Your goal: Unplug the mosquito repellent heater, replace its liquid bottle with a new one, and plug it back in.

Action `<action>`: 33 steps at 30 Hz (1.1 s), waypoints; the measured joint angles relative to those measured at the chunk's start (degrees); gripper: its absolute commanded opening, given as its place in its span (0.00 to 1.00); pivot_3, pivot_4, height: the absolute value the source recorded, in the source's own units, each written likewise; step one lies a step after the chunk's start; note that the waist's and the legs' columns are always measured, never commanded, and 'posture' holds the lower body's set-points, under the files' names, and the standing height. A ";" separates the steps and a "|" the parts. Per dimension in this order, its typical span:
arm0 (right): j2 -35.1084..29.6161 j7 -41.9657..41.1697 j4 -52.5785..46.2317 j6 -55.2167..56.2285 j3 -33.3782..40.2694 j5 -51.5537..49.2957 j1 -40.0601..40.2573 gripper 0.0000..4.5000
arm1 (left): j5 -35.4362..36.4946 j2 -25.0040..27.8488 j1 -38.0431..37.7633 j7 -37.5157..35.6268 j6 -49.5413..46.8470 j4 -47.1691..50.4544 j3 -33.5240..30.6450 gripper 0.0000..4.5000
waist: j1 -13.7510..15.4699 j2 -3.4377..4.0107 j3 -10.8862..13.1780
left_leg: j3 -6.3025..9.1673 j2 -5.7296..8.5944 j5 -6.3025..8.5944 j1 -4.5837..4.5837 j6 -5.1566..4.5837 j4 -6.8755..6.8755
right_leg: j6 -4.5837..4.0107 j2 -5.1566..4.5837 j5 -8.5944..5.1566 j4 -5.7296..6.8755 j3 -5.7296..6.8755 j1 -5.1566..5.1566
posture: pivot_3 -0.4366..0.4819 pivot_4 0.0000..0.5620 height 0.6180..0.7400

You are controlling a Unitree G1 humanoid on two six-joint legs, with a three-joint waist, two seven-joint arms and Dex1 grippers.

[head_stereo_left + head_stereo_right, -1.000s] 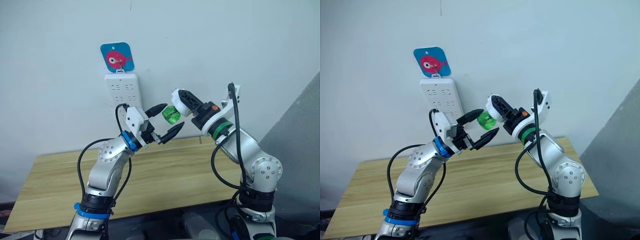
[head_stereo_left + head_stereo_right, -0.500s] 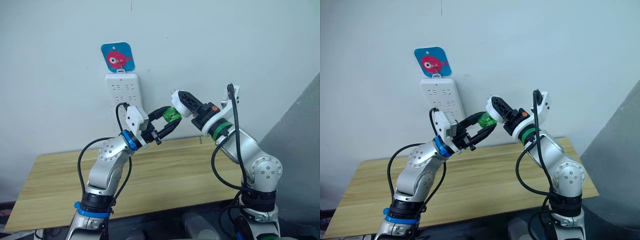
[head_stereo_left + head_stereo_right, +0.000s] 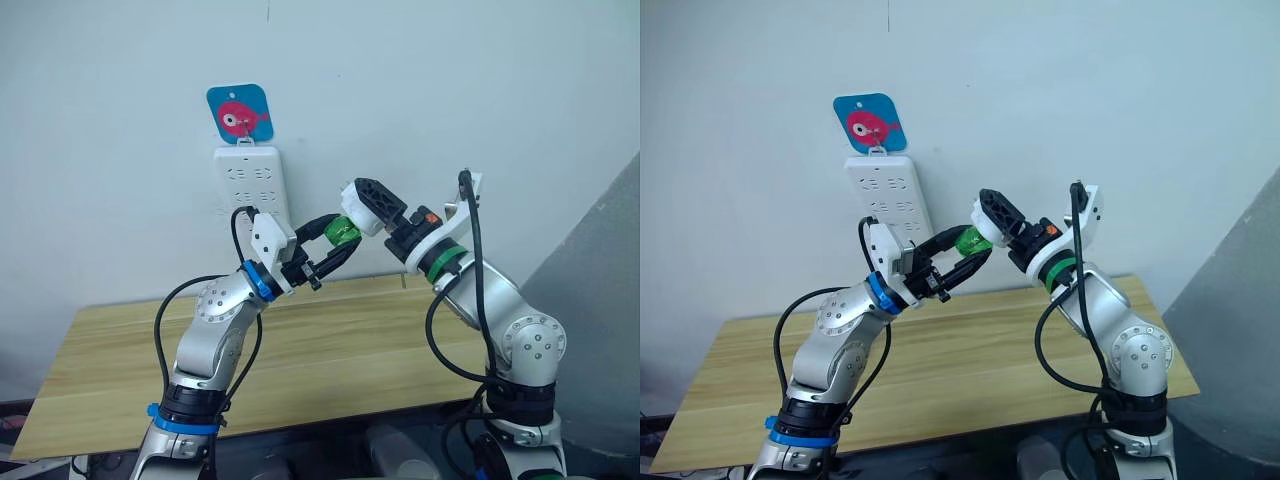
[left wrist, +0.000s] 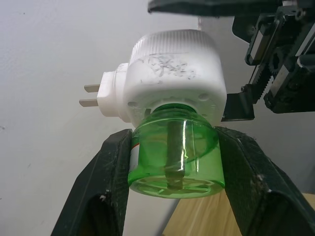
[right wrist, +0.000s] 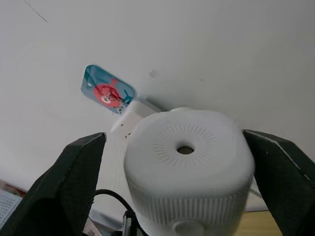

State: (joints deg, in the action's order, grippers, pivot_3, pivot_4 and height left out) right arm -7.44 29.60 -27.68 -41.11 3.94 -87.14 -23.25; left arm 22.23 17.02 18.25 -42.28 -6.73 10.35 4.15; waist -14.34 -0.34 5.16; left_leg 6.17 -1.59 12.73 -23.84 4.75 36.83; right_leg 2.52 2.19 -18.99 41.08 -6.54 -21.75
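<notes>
No readable text; blue tag (image 3: 239, 113) above power strip (image 3: 250, 183) bears pink fish picture.

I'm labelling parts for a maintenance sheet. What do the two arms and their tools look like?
Both arms are silver-grey metal with round joint housings and loose black cables looping alongside. The left arm carries blue rings, the right arm a green ring and a small orange mark. Each ends in a white wrist block and a tool of two black tapered fingers: left tool, right tool.
</notes>
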 measured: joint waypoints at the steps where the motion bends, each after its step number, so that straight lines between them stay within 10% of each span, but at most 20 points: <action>1: -1.73 -0.69 0.00 -0.40 0.55 -1.40 0.73 1.00 | -0.05 0.47 0.00 -0.35 0.10 -0.01 0.02 0.50 | 0.06 0.00 0.00 | 0.00 0.00 0.00 -0.01 0.00 0.00 | 0.00 0.00 0.00 0.00 0.00 0.00 | 0.22 0.06 0.76; 15: -42.29 -29.28 6.40 -19.57 7.51 -24.40 8.19 1.00 | -0.72 10.85 -2.36 -16.23 8.46 -2.39 0.35 0.50 | 0.24 0.03 0.06 | -0.31 -0.13 0.02 0.21 -0.03 -0.02 | -0.01 0.18 -0.03 -0.10 -0.30 0.10 | 0.22 0.11 0.76; 33: -44.33 -33.48 14.01 -26.03 -8.66 -24.44 -1.19 1.00 | -3.18 12.90 -5.64 -24.60 18.50 -3.09 3.19 0.50 | 2.27 -0.14 0.42 | -0.46 -0.13 0.05 0.12 -0.08 0.03 | 0.01 0.17 -0.03 -0.25 -0.50 0.05 | 0.27 0.13 0.76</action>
State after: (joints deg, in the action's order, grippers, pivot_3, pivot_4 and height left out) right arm -51.77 -3.89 -13.67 -67.14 -4.72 -111.59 -24.44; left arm 19.05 29.92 12.60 -66.88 11.77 7.26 7.35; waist -12.07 -0.48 5.58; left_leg 5.71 -1.71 12.78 -23.72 4.67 36.86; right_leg 2.53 2.36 -19.02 40.84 -7.03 -21.70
